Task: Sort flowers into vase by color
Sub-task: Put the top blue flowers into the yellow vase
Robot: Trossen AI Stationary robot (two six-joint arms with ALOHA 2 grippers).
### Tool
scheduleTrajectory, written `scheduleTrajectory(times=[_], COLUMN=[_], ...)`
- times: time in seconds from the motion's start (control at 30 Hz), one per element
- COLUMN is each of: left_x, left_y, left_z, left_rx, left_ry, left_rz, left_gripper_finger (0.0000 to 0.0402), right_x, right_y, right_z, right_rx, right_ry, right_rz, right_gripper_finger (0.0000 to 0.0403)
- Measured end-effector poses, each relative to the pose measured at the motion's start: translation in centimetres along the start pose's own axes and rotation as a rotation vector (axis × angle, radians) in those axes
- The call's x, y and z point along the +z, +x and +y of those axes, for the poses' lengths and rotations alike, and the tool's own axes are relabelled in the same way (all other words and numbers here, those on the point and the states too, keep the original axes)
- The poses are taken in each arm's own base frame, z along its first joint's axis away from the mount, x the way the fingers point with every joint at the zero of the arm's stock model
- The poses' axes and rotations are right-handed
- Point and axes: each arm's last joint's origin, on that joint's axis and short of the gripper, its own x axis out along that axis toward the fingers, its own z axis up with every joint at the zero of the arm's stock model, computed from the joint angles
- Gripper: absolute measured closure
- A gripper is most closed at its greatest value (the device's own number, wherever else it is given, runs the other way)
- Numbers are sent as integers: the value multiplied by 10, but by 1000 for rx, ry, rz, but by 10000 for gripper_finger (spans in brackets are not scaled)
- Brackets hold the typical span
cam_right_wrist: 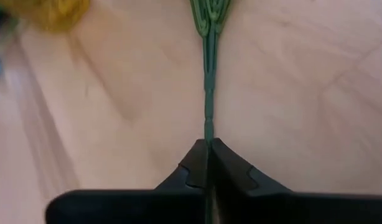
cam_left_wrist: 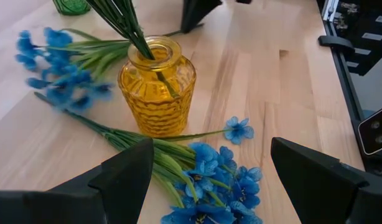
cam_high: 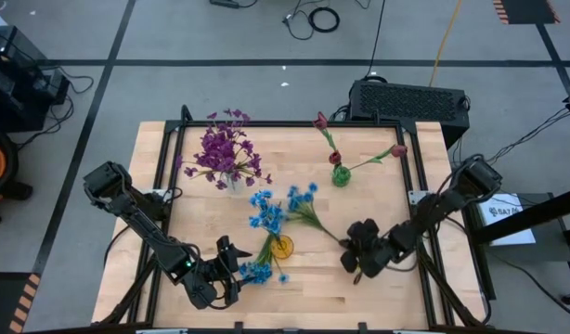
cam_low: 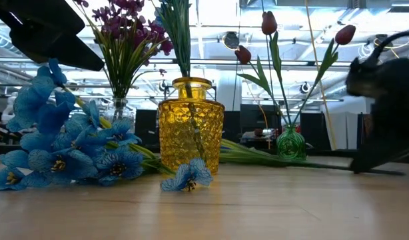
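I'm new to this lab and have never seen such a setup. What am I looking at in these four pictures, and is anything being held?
Two dark robot arms work at a wooden table. One picture looks straight down, one looks level across the tabletop, and two come from cameras on the wrists. On the table stand a clear vase of purple flowers, a green vase with dark red tulips, and a yellow vase with blue flowers. The right pincer is shut on the green stem of a blue sprig lying flat. The left pincer hangs open over another blue sprig.
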Motion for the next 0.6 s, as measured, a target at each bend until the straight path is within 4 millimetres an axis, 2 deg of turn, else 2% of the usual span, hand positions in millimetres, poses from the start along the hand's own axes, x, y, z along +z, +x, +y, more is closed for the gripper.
scheduleTrajectory(times=[0.1,0.3,0.47,0.6], left_x=[0,0,0,0], left_y=[0,0,0,0], left_z=[0,0,0,0], left_rx=[0,0,-1,-1], left_ry=[-4,0,0,0], left_rz=[0,0,1,1], left_gripper_finger=[72,72,72,72], right_x=[-1,10,20,32], right_y=[-9,-19,-15,-3], right_z=[11,25,27,31], right_rx=[-31,-114,-123,-105], right_ry=[-61,-174,-235,-255], right_rz=[9,-38,-122,-155], right_gripper_finger=[372,280,221,200])
